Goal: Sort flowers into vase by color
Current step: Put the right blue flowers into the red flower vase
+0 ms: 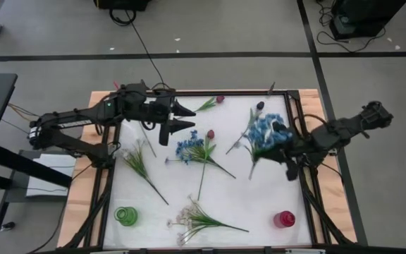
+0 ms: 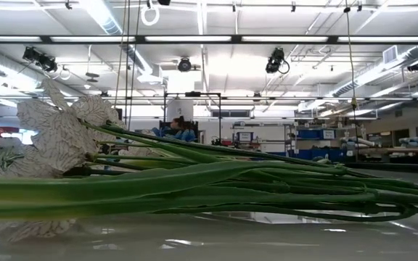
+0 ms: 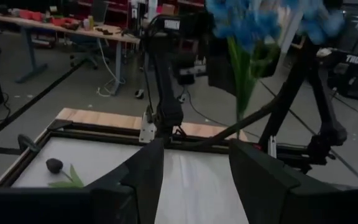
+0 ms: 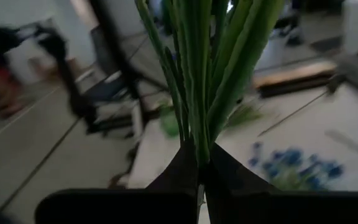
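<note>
My right gripper [image 1: 282, 144] is at the mat's right side, shut on a blue flower bunch [image 1: 263, 131], which the left wrist view shows too [image 3: 253, 25]. My left gripper [image 1: 189, 118] hovers open over the far left of the white mat [image 1: 259, 204], holding nothing. More flowers lie flat on the mat. A blue bunch [image 1: 187, 148] is crossed by a red tulip [image 1: 210, 134]. There are also a white spray [image 1: 187, 219], a pale green spray [image 1: 136, 159], a red tulip [image 1: 219, 99] and a dark bud [image 1: 259, 106]. A green vase [image 1: 125, 215] and a red vase [image 1: 284, 219] stand near the front. My right gripper pinches the blue bunch's green stems [image 4: 197, 140] between its two fingers [image 4: 182, 168]. The stems and leaves stick out past the fingertips. In the left wrist view the bunch hangs clear of the mat, blossoms up and stem end [image 3: 238, 127] below.
A dark frame [image 1: 298, 120] rims the mat on a wooden board. In the low view a white flower [image 2: 56, 134] and long green stems [image 2: 231, 181] lie just in front of the camera. Cables and stands are on the floor around the table.
</note>
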`<move>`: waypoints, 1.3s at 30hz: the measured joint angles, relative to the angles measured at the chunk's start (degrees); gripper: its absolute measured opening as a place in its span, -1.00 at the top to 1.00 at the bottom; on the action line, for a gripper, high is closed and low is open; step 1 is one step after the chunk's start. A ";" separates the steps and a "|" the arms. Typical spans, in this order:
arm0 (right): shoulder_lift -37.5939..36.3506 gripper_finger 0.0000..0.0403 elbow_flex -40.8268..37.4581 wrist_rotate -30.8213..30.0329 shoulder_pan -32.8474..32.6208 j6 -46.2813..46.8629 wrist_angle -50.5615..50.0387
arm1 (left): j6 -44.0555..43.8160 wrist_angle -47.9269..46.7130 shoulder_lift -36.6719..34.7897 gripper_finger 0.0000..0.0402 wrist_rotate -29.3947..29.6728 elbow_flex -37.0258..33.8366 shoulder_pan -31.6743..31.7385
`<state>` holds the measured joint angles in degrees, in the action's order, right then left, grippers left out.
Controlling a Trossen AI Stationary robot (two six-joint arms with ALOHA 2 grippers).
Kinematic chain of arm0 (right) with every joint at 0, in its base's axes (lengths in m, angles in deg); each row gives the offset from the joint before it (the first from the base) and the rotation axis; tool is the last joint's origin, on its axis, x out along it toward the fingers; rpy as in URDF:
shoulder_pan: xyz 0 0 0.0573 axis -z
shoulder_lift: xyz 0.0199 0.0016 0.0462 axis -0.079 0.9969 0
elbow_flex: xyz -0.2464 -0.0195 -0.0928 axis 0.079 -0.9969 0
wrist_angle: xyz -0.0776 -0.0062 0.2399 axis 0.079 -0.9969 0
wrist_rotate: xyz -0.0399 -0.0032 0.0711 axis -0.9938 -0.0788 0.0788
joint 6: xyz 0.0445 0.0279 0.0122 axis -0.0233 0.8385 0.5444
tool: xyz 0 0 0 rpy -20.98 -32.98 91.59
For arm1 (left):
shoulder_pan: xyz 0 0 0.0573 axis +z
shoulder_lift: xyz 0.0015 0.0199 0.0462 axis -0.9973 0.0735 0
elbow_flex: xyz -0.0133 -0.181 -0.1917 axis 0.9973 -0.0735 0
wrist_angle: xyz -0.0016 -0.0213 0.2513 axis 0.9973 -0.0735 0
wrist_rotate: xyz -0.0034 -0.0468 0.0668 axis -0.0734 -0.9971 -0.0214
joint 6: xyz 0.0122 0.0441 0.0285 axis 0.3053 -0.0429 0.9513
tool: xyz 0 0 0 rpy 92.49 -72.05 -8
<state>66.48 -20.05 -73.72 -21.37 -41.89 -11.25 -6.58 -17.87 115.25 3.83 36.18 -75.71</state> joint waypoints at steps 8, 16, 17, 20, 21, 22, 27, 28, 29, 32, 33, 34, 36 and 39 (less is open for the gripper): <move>-0.16 0.94 0.00 0.97 -12.62 4.80 -3.47 | -0.11 0.22 0.70 0.07 0.11 -0.02 -0.06; -1.47 0.94 0.00 -5.89 -25.60 7.32 -4.72 | -0.28 0.39 0.68 0.07 0.11 -0.07 -0.06; -1.47 0.94 0.00 -7.82 -27.05 7.76 -4.95 | -0.28 0.40 0.68 0.07 0.11 -0.07 -0.06; -1.29 0.94 0.00 -14.18 -31.64 8.65 -5.72 | -0.30 0.44 0.68 0.07 0.11 -0.07 -0.06; -1.17 0.94 0.00 -16.28 -33.02 9.37 -5.83 | -0.30 0.42 0.68 0.07 0.11 -0.07 -0.06; -1.01 0.94 0.00 -17.94 -34.32 9.95 -5.83 | -0.28 0.39 0.68 0.07 0.11 -0.07 -0.06; -0.88 0.94 0.00 -21.12 -40.57 9.61 -6.70 | -0.29 0.42 0.68 0.07 0.23 -0.07 -0.06; -1.01 0.94 0.00 -21.02 -41.53 8.89 -7.35 | -0.28 0.40 0.68 0.07 0.32 -0.07 -0.06; -1.15 0.94 0.00 -20.93 -42.35 8.34 -8.42 | -0.29 0.44 0.68 0.07 0.32 -0.07 -0.06; -1.77 0.94 0.00 -21.24 -45.16 8.33 -12.36 | -0.28 0.42 0.68 0.07 0.32 -0.07 -0.06; -1.90 0.94 0.00 -22.09 -46.14 8.77 -13.19 | -0.28 0.41 0.68 0.07 0.32 -0.07 -0.06; -2.01 0.94 0.00 -23.22 -47.10 9.59 -13.67 | -0.28 0.43 0.68 0.07 0.32 -0.07 -0.06; -2.20 0.94 0.00 -25.47 -49.25 10.25 -13.82 | -0.28 0.44 0.68 0.07 0.31 -0.07 -0.06; -2.90 0.94 0.00 -29.34 -54.18 11.47 -14.85 | -0.28 0.43 0.68 0.07 0.30 -0.07 -0.06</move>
<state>63.58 -20.05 -103.06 -75.55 -30.42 -26.10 -6.87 -17.44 115.93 4.13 36.11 -75.77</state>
